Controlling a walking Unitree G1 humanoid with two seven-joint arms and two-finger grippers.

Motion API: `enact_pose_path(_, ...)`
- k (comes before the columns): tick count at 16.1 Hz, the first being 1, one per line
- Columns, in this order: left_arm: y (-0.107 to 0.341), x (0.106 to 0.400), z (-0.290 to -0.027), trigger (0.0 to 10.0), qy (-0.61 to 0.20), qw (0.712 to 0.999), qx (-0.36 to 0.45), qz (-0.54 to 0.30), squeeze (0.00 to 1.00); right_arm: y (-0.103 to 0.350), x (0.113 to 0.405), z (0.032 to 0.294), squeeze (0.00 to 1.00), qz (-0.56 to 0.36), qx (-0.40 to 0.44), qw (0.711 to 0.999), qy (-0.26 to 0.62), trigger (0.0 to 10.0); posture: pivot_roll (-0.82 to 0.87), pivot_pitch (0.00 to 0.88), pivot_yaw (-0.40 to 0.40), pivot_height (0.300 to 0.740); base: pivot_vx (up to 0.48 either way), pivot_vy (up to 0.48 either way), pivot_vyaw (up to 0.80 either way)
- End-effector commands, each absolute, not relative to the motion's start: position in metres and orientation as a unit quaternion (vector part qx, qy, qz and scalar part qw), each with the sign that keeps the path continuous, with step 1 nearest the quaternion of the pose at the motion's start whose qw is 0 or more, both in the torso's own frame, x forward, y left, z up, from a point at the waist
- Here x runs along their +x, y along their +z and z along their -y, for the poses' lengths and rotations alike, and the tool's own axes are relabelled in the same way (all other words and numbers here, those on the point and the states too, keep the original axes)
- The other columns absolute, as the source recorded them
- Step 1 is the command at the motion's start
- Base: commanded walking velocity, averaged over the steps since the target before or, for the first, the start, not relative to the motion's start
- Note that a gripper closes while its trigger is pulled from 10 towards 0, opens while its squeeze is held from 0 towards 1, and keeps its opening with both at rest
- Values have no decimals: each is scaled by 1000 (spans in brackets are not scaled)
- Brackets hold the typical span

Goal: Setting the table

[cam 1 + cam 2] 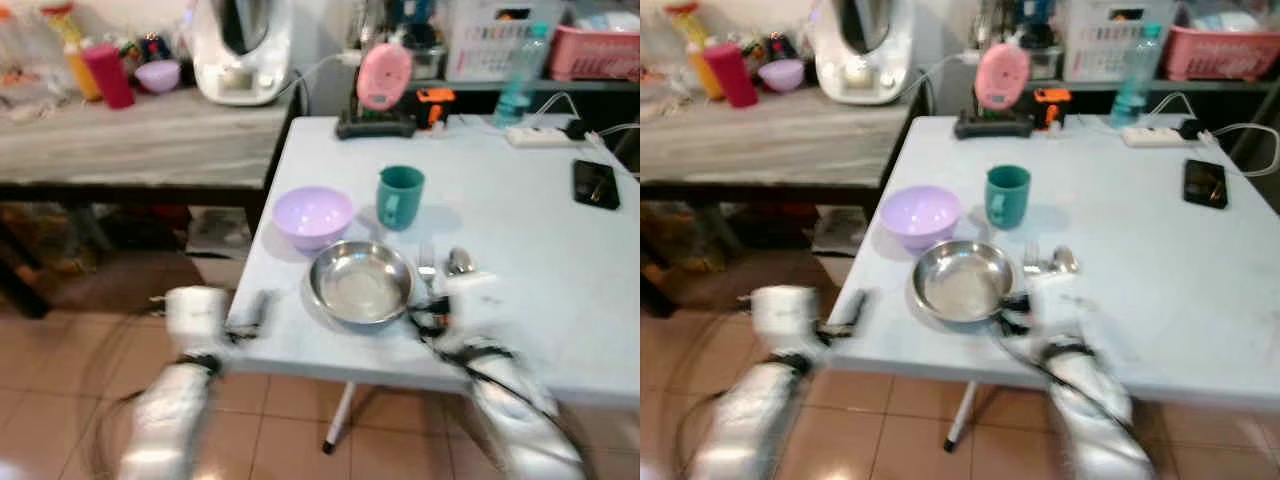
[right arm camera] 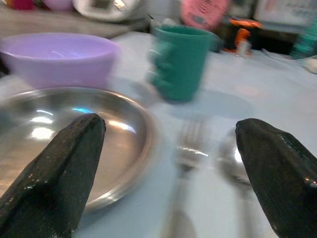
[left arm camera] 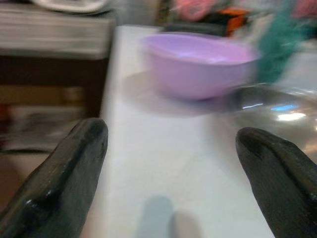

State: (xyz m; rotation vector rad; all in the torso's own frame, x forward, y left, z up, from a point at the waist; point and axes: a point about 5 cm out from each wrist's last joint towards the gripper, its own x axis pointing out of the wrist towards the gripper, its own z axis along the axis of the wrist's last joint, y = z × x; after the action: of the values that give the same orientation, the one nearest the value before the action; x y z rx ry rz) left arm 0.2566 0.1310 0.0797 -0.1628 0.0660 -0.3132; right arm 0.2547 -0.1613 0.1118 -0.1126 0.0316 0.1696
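Right gripper (image 2: pixel 168 173) hangs spread apart, fork (image 2: pixel 185 158) and spoon (image 2: pixel 233 166) between its fingers; left gripper (image 3: pixel 168 183), also spread, faces the purple bowl (image 3: pixel 198 64).

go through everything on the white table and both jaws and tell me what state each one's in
Purple bowl: upright, empty.
Steel plate: flat, empty, beside the bowl.
Green cup: upright, behind the plate.
Fork: flat, right of the plate.
Spoon: flat, beside the fork.
Left gripper: jaws open, empty.
Right gripper: jaws open, empty, over the fork.
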Motion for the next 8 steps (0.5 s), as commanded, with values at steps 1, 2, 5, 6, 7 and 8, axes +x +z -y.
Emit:
enact_pose_path(1, 79, 256, -148, 10000, -134, 988, -66, -38, 0, 119, 258, 147, 0, 1, -36, 994, 105, 10000, -208, 45, 41, 740, 304, 0, 0)
enact_pose_path(2, 82, 256, -147, 10000, -135, 987, -80, -27, 0, 121, 258, 149, 0, 4, -43, 994, 99, 10000, -208, 44, 40, 740, 0, 0, 0)
enact_pose_path(5, 80, 254, -148, 10000, -147, 986, -75, -28, 0, 121, 259, 148, 0, 11, -73, 993, 90, 10000, -207, 42, 39, 740, 0, 0, 0)
enact_pose_path(6, 79, 253, -148, 10000, -161, 984, -70, -30, 0, 120, 259, 147, 0, 13, -58, 993, 99, 10000, -207, 42, 38, 740, 0, 0, 0)
enact_pose_path(7, 78, 252, -149, 10000, -167, 983, -64, -31, 0, 120, 259, 149, 0, 14, -63, 994, 91, 10000, -207, 42, 38, 740, 0, 0, 0)
enact_pose_path(8, 77, 250, -149, 10000, -180, 981, -62, -34, 0, 120, 259, 150, 0, 12, -58, 994, 87, 10000, -207, 42, 38, 740, 0, 0, 0)
